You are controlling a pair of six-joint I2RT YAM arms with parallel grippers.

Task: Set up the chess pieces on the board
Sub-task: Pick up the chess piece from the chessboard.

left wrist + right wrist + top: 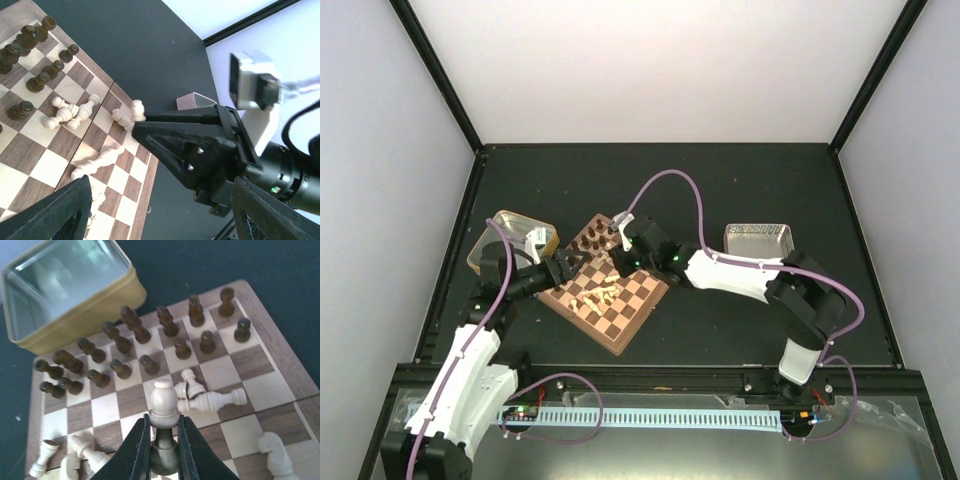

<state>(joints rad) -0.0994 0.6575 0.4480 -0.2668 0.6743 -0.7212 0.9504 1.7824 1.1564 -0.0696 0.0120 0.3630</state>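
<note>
While the right hand (163, 445) is clamping a pale piece (164, 400) upright over the board (632, 312), the left hand (563, 268) is hovering at the board's left edge with its fingers spread wide (holding nothing). Dark pieces (130, 335) are standing in the far rows and pale ones (212, 400) are lying toppled mid-board, all on a black bench (740, 180) walled in white.

I've got a dark tabletop (720, 180) under everything. Over on the left sits a gold-tan metal tin (500, 218), open side up, shiny inside. On the right, well apart from it, there's a silvery rectangular tray (757, 230).
</note>
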